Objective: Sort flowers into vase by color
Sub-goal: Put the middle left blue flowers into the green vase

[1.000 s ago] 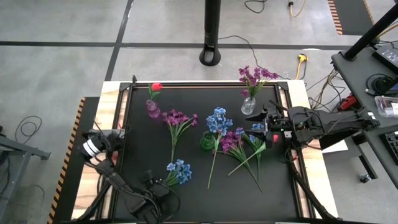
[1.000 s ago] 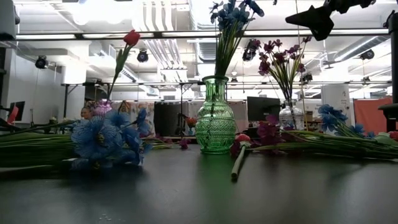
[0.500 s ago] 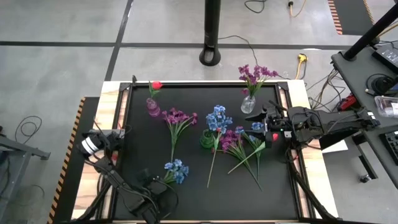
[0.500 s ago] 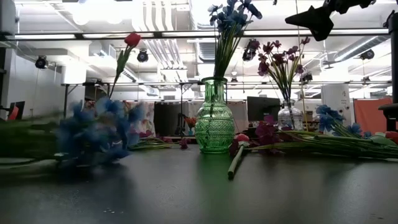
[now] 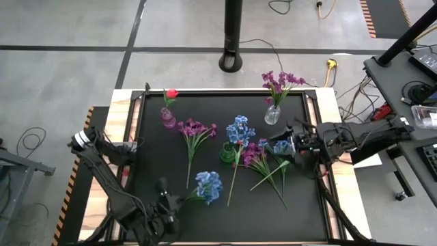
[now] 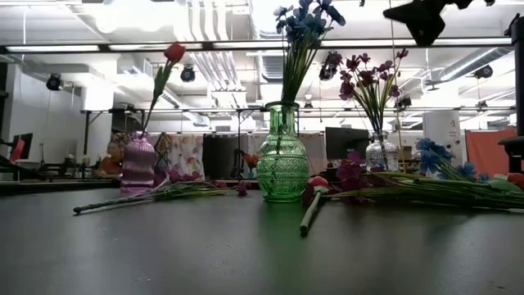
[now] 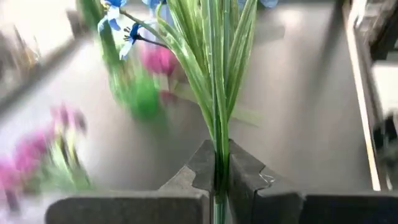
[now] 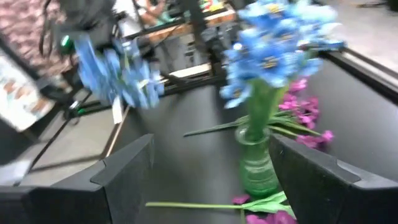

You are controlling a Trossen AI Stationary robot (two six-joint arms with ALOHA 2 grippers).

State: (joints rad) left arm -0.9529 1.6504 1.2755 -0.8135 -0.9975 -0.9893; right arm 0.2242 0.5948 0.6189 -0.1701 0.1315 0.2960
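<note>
My left arm reaches in low from the table's (image 5: pixel 140 137) near left corner, wrist angled toward the middle. My left gripper (image 7: pixel 219 177) has its fingers (image 7: pixel 189 177) pinched tight on the green stem of a blue flower (image 5: pixel 208 186), its bloom raised above the black surface near the front. My right arm stretches in from the right edge, and my right gripper (image 8: pixel 208 165) hangs with fingers spread wide, holding nothing, facing the green vase (image 8: pixel 256 163) that carries blue blooms (image 5: pixel 240 130).
</note>
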